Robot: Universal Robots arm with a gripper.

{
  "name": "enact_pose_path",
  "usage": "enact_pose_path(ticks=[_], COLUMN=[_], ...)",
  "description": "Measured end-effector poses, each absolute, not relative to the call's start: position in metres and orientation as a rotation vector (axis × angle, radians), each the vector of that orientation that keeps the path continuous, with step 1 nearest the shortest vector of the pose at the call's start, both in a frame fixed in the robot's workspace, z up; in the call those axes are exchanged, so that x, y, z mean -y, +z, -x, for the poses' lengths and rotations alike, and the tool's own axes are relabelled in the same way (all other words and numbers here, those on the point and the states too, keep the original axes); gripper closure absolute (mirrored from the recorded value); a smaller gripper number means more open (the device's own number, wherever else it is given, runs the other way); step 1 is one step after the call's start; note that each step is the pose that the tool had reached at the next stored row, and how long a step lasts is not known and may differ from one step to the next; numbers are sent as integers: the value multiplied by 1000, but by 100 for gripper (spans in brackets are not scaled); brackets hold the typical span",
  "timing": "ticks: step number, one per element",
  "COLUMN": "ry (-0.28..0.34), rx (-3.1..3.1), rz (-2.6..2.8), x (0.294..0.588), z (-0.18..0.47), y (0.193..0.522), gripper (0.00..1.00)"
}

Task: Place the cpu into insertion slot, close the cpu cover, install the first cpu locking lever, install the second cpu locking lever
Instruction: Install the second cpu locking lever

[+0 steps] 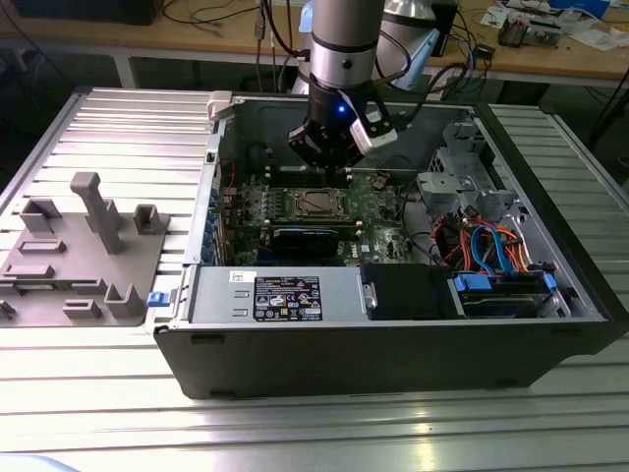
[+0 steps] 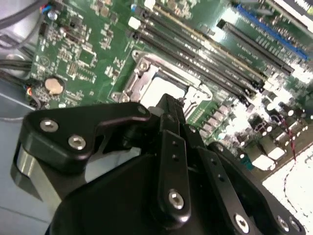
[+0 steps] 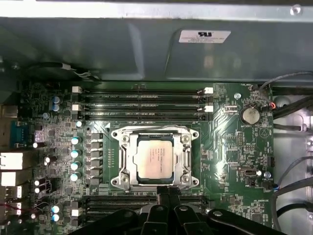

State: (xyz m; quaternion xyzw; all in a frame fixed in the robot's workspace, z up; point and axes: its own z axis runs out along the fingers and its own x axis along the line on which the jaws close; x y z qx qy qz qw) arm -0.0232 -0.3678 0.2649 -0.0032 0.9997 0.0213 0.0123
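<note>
Grey steel computer case [image 1: 393, 339] lies open on its side on your ribbed metal table [image 1: 118, 123]; it is the largest item, with a grey plastic fixture tray [image 1: 79, 261] just beside it at the exterior view's left.

Green motherboard [image 3: 234, 147] covers the case floor. You see long black memory slots [image 3: 142, 104] on the far side of the socket and more on its near side in the first wrist view, and a round coin cell [image 3: 250, 115] to the socket's right there.

Robot arm [image 1: 344, 44]: it comes down from the far side, and your gripper [image 3: 168, 192] hangs above the socket. Its black fingers [image 3: 162, 195] stand pressed together with nothing between them.

Insertion slot [image 3: 155, 157]: a square recess with a silvery rim, near the middle of the board.

Cpu cover [image 3: 184, 161]: the silvery frame lies flat down over the socket, its window around the chip.

Cpu [image 3: 155, 156]: the silver-grey square sits level in the slot, showing through the cover's window; in the second wrist view it [image 2: 161, 93] lies just beyond the fingertips, not touched.
</note>
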Motion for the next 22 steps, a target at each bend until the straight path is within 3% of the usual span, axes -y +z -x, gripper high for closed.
enact_pose_path(ticks=[22], ry=[89], rx=[-3116], rz=[10], x=[380], z=[24], y=[256], gripper=[89])
